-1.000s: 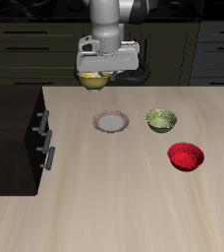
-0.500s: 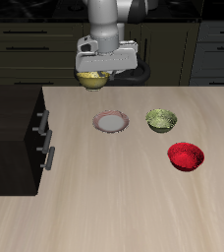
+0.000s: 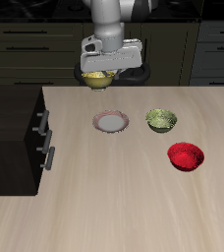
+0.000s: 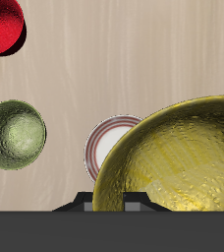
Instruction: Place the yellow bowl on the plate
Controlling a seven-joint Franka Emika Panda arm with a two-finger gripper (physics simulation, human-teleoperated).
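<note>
Item: small round bright-yellow glossy bowl point(image 3: 98, 80), upper centre of the exterior frame, carried aloft and clenched in my two-finger gripper point(image 3: 108, 71). Flat pale plate with pinkish-brown rim point(image 3: 111, 121) waits below, mid-frame. Risk: off-centre release tips the bowl off the rim. Change: arm has drifted slightly rightward in frame.
</note>
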